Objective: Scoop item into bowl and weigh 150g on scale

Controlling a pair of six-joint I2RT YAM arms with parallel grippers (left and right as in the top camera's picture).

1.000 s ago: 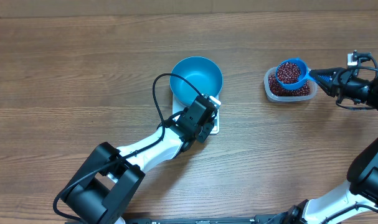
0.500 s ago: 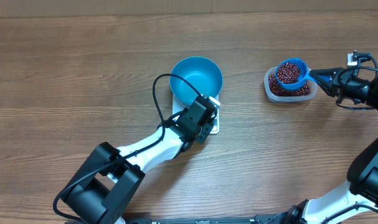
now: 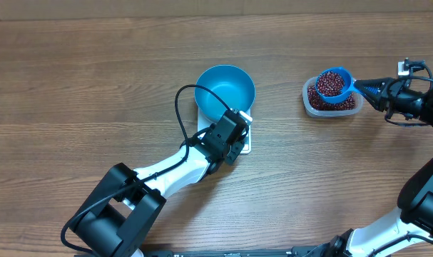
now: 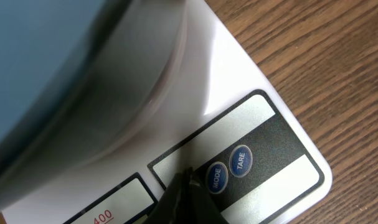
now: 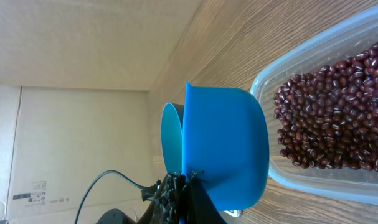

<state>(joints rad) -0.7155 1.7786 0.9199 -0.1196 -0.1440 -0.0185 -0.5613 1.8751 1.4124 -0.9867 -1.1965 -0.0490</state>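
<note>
Overhead, beans (image 3: 332,83) in scoop (image 3: 343,71), in tub (image 3: 353,109)

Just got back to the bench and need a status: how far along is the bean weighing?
Done: the bowl sits on the scale, empty. In hand: the shut left pincer sits beside the scale's MODE button; the right pincer holds the scoop, full of beans, above the tub. Left: carry beans to the bowl and tip in scoops until the weight is reached.
</note>
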